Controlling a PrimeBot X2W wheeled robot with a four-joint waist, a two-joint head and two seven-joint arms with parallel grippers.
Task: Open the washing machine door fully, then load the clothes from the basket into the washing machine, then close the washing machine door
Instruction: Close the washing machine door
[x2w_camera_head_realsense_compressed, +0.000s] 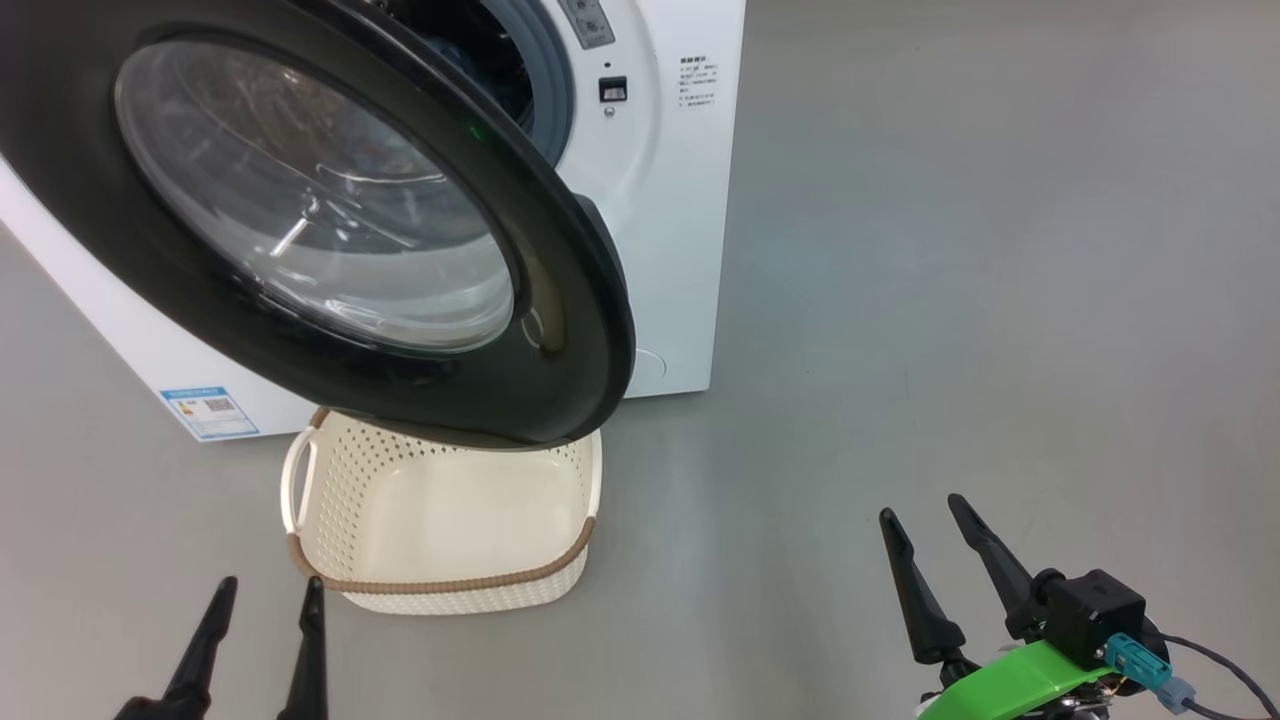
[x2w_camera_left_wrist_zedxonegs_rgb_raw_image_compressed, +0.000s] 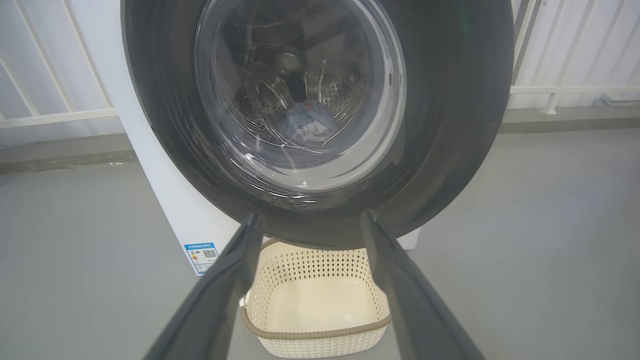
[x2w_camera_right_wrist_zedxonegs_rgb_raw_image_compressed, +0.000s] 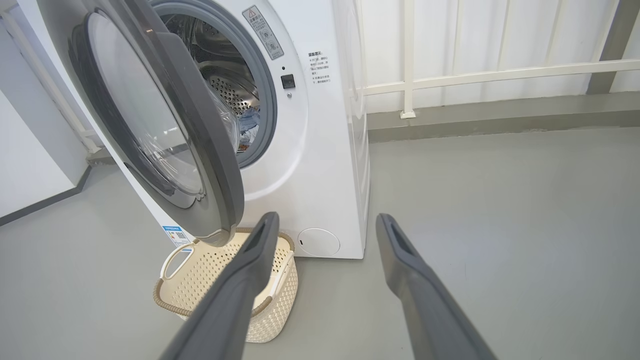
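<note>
Two dark fingers of the left gripper (x2w_camera_head_realsense_compressed: 270, 590) rise at the bottom left of the head view, spread wide with nothing between them. The right gripper (x2w_camera_head_realsense_compressed: 920, 510) matches it at the lower right, jaws well apart and empty, hovering over the grey floor (x2w_camera_head_realsense_compressed: 950, 300). Neither one touches anything.

Just beyond the left gripper sits the basket (x2w_camera_head_realsense_compressed: 440, 585), down on the floor just in front of the washing machine (x2w_camera_head_realsense_compressed: 660, 200), its cream bottom showing bare. Above it hangs the washing machine door (x2w_camera_head_realsense_compressed: 320, 220) — swung partway out, glossy black rim and bulging glass turned toward the camera, lower edge overhanging the back of the basket.

Over to the left wrist: the door faces it head-on, and through the glass you can make out the clothes (x2w_camera_left_wrist_zedxonegs_rgb_raw_image_compressed: 305, 122), a bluish heap lying low in the steel drum (x2w_camera_left_wrist_zedxonegs_rgb_raw_image_compressed: 345, 85).

Right wrist now, looking from the side — there's a gap between the door and the grey-blue gasket (x2w_camera_right_wrist_zedxonegs_rgb_raw_image_compressed: 267, 100), and a sliver of pale fabric shows inside.

A small blue label (x2w_camera_head_realsense_compressed: 210, 410) sits low on the machine's front, near the basket's handle (x2w_camera_head_realsense_compressed: 300, 475). A white railing (x2w_camera_right_wrist_zedxonegs_rgb_raw_image_compressed: 500, 75) runs along behind.
</note>
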